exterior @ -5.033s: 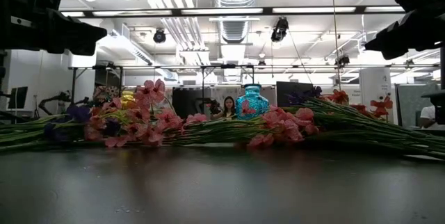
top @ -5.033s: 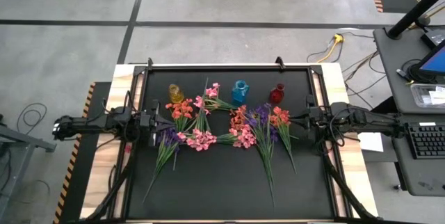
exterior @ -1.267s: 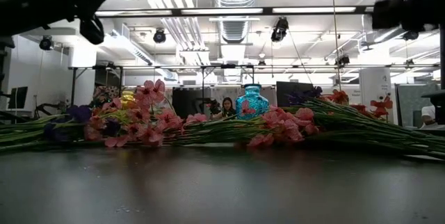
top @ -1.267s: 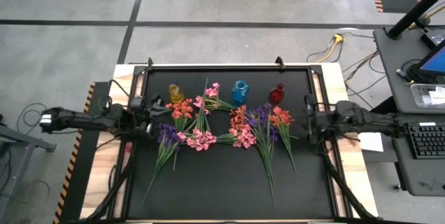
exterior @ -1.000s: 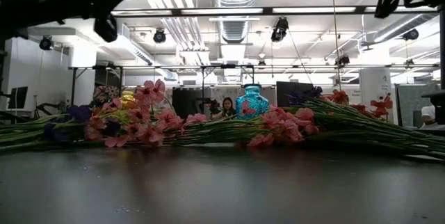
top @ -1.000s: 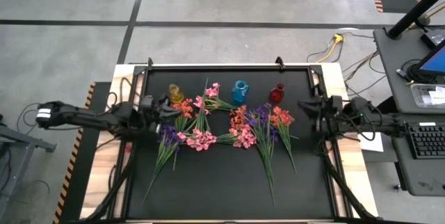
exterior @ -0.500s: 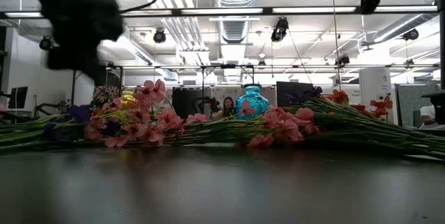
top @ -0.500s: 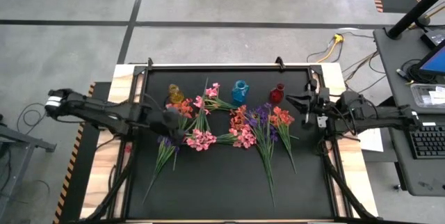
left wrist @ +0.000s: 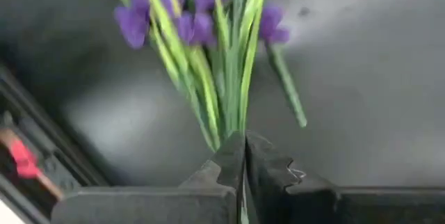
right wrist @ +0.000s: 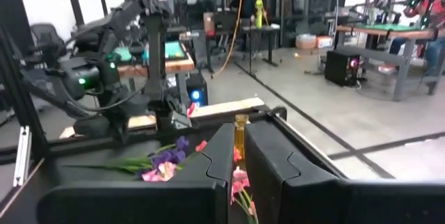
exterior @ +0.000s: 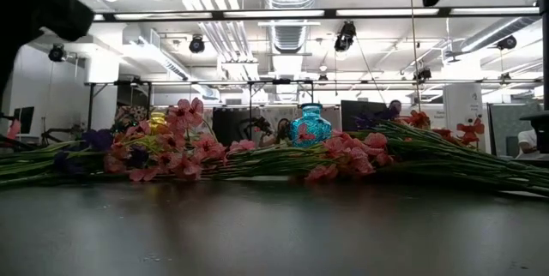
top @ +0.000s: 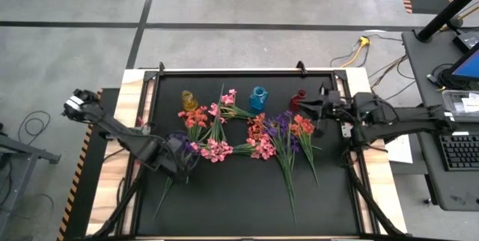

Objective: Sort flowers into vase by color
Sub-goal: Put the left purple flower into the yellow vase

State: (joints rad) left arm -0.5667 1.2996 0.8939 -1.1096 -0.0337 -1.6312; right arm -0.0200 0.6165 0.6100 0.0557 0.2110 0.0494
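Flowers lie in a row across the black mat: coral [top: 196,116], pink [top: 217,150], pink and coral [top: 260,142], purple [top: 281,125] and coral [top: 302,125] sprigs. Behind them stand a yellow vase [top: 188,100], a blue vase [top: 259,97] and a red vase [top: 298,100]. My left gripper [top: 179,159] points down, shut, above the leftmost purple sprig [left wrist: 208,15], whose green stems [left wrist: 229,92] run toward its fingertips [left wrist: 243,156]. My right gripper [top: 307,106] is slightly open and level, high beside the red vase, holding nothing [right wrist: 238,156].
The mat's raised frame [top: 153,84] borders the work area. The near half of the mat [top: 239,203] holds only long stem ends. A desk with a keyboard [top: 460,151] stands to the table's right. Other robot rigs [right wrist: 104,71] show in the room beyond.
My left gripper has swung from level, by the yellow vase, toward the table's near edge and tipped down over the leftmost purple sprig. My right gripper has risen and moved toward the table's left, to the red vase. The flowers lie as before.
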